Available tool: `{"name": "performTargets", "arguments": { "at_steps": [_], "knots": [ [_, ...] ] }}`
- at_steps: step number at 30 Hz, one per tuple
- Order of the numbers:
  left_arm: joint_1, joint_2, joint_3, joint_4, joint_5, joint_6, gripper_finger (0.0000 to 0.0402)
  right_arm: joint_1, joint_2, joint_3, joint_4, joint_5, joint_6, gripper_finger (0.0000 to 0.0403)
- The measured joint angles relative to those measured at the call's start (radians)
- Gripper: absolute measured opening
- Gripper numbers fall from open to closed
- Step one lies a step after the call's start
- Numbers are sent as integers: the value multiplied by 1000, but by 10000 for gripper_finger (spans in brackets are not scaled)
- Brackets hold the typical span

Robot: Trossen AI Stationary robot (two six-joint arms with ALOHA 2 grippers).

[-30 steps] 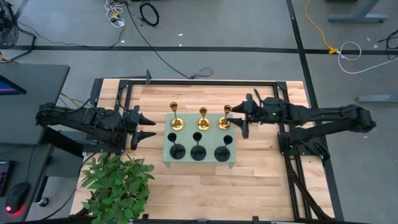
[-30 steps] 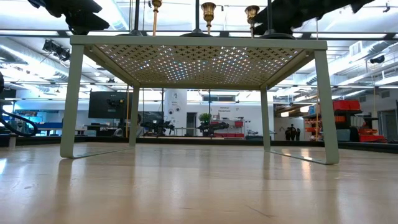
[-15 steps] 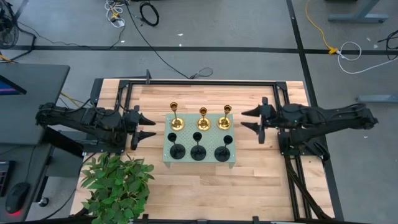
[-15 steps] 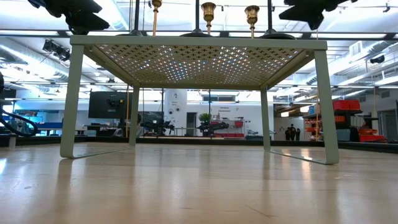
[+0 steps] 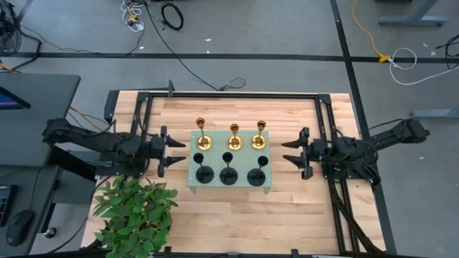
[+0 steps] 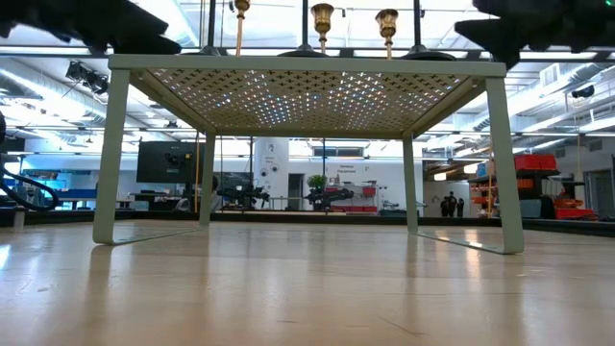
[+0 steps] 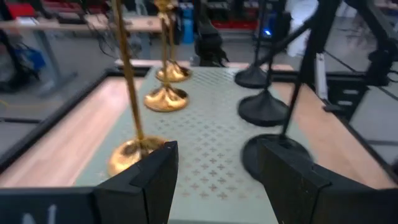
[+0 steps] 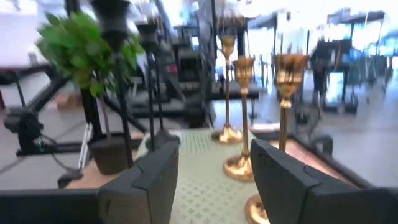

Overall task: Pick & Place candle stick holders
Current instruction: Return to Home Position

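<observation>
- Left gripper (image 5: 176, 150) hangs just beside the left end of the pale green perforated metal tray (image 5: 216, 153), its two dark fingers spread wide, holding and touching nothing.
- Right gripper (image 5: 287, 152) faces it from the tray's right end, a little apart from the rim, fingers equally wide and empty.
- Three shiny gold candle stick holders (image 5: 234, 136) stand upright in a row along the tray's back edge.
- Three matte black candle stick holders (image 5: 227, 170) stand upright along its front edge, each in line with a gold one.
- In the left wrist view, the gold bases (image 7: 134, 152) run down one side of the tray and the black bases (image 7: 273, 155) down the other.
- The tray stands raised on four legs on a light wooden table (image 5: 215, 215).
- A leafy green plant (image 5: 136, 211) sits at the table's front left corner.
- Around the table lies grey floor with dark lines and loose cables (image 5: 172, 14); the low view shows a brightly lit workshop hall beyond.
</observation>
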Motion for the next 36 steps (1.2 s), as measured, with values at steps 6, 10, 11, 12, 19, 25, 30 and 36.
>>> {"name": "performTargets", "arguments": {
  "at_steps": [6, 10, 11, 12, 19, 25, 30, 36],
  "knots": [
    [1, -23, -134, 227, -48, 96, 218, 16, -90, -198, 309, -3, -92, 201],
    [0, -96, -157, 208, -76, 93, 218, 24, -161, -221, 287, 26, -116, 201],
    [0, -121, -157, 184, -75, 92, 218, 28, -181, -221, 274, 34, -118, 201],
    [0, -151, -157, 151, -68, 94, 218, 33, -198, -222, 271, 46, -131, 201],
    [0, -407, -157, -58, -107, 96, 218, 97, -384, -222, 99, 227, -187, 201],
    [-3, -512, -160, -187, -38, 72, 218, 202, -547, -214, -94, 272, -218, 201],
    [-4, -512, -204, -168, -131, 72, 218, 301, -559, -79, -344, 311, -214, 201],
    [-3, -510, -351, 35, -169, 104, 218, 365, -565, -83, -414, 230, -171, 201]
  ]
}}
